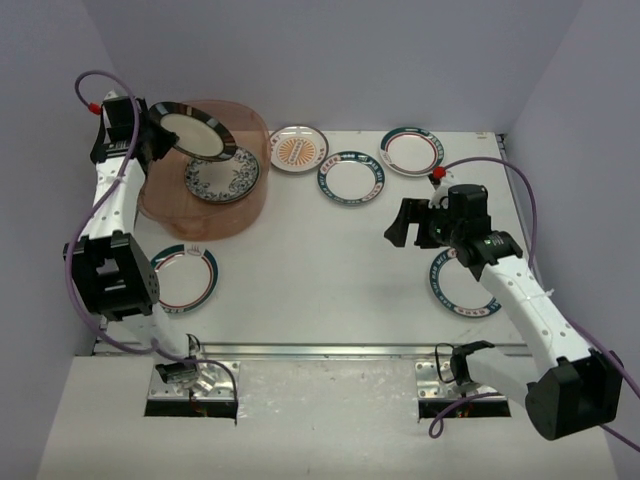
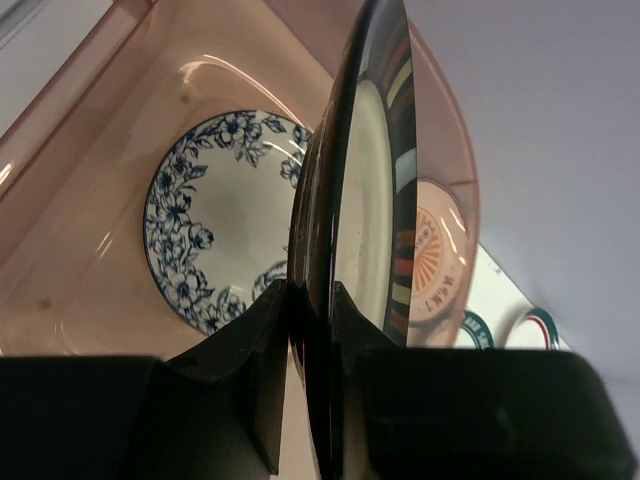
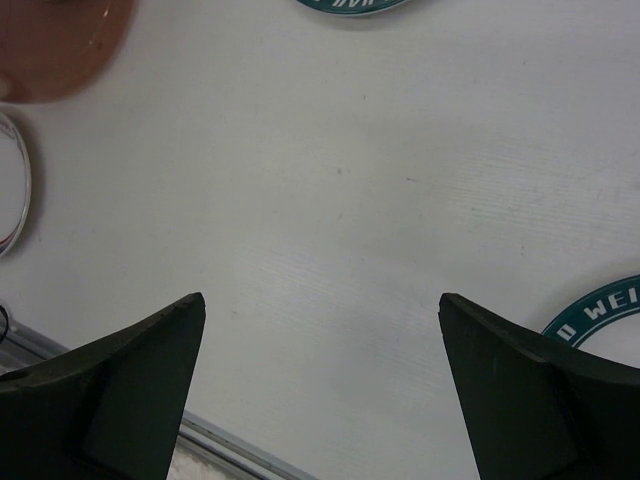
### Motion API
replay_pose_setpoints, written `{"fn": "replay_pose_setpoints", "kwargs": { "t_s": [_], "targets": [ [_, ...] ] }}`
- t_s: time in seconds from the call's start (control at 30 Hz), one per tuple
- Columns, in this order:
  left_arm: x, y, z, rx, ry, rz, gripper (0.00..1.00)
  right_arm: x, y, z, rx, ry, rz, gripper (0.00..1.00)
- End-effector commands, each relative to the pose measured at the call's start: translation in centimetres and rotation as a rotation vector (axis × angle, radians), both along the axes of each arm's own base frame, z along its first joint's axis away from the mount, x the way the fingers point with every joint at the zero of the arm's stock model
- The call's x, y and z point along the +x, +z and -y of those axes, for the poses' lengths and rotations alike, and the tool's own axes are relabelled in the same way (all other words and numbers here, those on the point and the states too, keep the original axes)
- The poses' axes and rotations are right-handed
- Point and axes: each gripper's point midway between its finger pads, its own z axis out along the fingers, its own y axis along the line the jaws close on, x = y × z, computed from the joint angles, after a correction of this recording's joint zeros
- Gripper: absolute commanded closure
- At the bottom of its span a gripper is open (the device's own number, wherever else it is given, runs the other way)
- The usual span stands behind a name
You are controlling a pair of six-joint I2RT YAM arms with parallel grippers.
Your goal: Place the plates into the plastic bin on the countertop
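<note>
**Left gripper (image 1: pixel 150 138) clamped on a plate at the plastic bin; right gripper (image 1: pixel 405 228) spread and unloaded**

Left gripper (image 2: pixel 310 300) is seen closed on the rim of a shiny dark-rimmed plate (image 1: pixel 195 132), which is held tilted on edge over the far-left part of the plastic bin (image 1: pixel 200 218). In the left wrist view the plate (image 2: pixel 360 200) is pinched between both fingers (image 2: pixel 255 340) and is shown nearly edge-on, with the bin wall (image 2: pixel 80 150) behind it. A blue floral plate (image 1: pixel 222 178) is laid flat on the bin floor, below and right of the held plate; it is also shown in the wrist view (image 2: pixel 215 215).

The right gripper (image 3: pixel 320 310) is held above the bare countertop (image 1: pixel 320 260) with its fingers wide apart and nothing between them.

Five plates are left on the countertop: an orange sunburst plate (image 1: pixel 298 148) just beside the bin, a teal-rimmed plate (image 1: pixel 351 177) near it, a red-and-teal-rimmed plate (image 1: pixel 411 150) at the far right, a teal-rimmed plate (image 1: pixel 462 290) partly covered by the right arm, and a red-and-teal-rimmed plate (image 1: pixel 185 275) near the left arm.
</note>
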Motion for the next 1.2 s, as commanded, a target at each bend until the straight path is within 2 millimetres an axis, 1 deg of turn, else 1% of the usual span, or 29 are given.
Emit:
{"fn": "replay_pose_setpoints", "kwargs": {
  "t_s": [0.0,0.03,0.1,0.13,0.2,0.3,0.37,0.4,0.47,0.5,0.6,0.63,0.67,0.7,0.73,0.77,0.8,0.83,0.9,0.97,1.07,1.17],
  "targets": [
    [5.2,3.1,-0.7,0.009,0.000,0.147,1.00,-1.1,0.6,-1.0,0.038,0.074,0.039,0.01],
    [5.8,2.5,-0.4,-0.006,-0.023,0.135,1.00,-1.3,0.8,-1.0,0.038,0.080,0.044,0.01],
    [6.8,1.9,0.3,-0.039,-0.069,0.120,1.00,-1.6,1.1,-1.1,0.030,0.098,0.048,0.01],
    [7.1,1.0,0.3,-0.049,-0.068,0.104,1.00,-1.8,1.0,-1.1,0.024,0.112,0.047,0.01],
    [7.4,-1.0,0.2,-0.066,-0.062,0.071,1.00,-2.3,1.0,-1.3,0.027,0.144,0.050,0.01],
    [7.4,-3.2,0.2,-0.081,-0.062,0.042,1.00,-2.8,1.0,-1.3,0.029,0.155,0.059,0.01],
    [7.4,-4.6,0.2,-0.084,-0.059,0.021,0.95,-2.9,1.1,-1.3,0.025,0.163,0.074,0.01],
    [7.4,-4.8,0.2,-0.085,-0.059,0.018,0.93,-3.0,1.2,-1.3,0.026,0.163,0.080,0.01],
    [7.5,-6.5,0.2,-0.091,-0.062,-0.013,0.80,-3.0,1.5,-1.3,0.028,0.165,0.088,0.01],
    [7.5,-7.2,0.3,-0.099,-0.063,-0.030,0.71,-3.1,1.5,-1.3,0.026,0.166,0.088,0.01],
    [7.1,-9.7,0.2,-0.120,-0.048,-0.104,0.38,-3.2,1.5,-0.7,-0.003,0.147,0.078,0.01],
    [7.1,-10.6,0.2,-0.123,-0.042,-0.128,0.30,-3.2,1.6,-0.5,-0.009,0.141,0.079,0.01],
    [7.0,-11.4,0.2,-0.124,-0.039,-0.153,0.25,-3.3,1.7,-0.4,-0.014,0.136,0.082,0.01],
    [6.9,-12.1,0.3,-0.124,-0.037,-0.180,0.22,-3.3,1.8,-0.3,-0.021,0.131,0.086,0.01],
    [6.9,-12.4,0.4,-0.120,-0.044,-0.193,0.16,-3.2,1.9,-0.2,-0.023,0.126,0.091,0.01],
    [7.0,-12.3,0.6,-0.097,-0.046,-0.213,0.01,-3.2,1.9,0.0,-0.029,0.122,0.094,0.01],
    [7.0,-13.6,0.7,-0.089,-0.047,-0.254,0.00,-3.1,2.0,0.0,-0.029,0.120,0.098,0.01],
    [7.1,-13.1,0.8,-0.076,-0.049,-0.259,0.00,-3.1,1.9,0.0,-0.028,0.117,0.096,0.01],
    [7.1,-14.7,1.2,-0.073,-0.055,-0.330,0.00,-3.1,1.7,-0.1,-0.029,0.122,0.083,0.01],
    [6.9,-15.8,1.0,-0.064,-0.038,-0.369,0.00,-3.4,1.5,-0.2,-0.026,0.131,0.064,0.01],
    [5.9,-15.9,0.4,-0.032,-0.004,-0.401,0.00,-3.4,1.3,0.0,-0.034,0.123,0.061,0.01],
    [5.0,-14.8,-0.7,0.022,0.041,-0.412,0.00,-3.3,1.3,0.2,-0.041,0.109,0.070,0.01]
  ]
}}
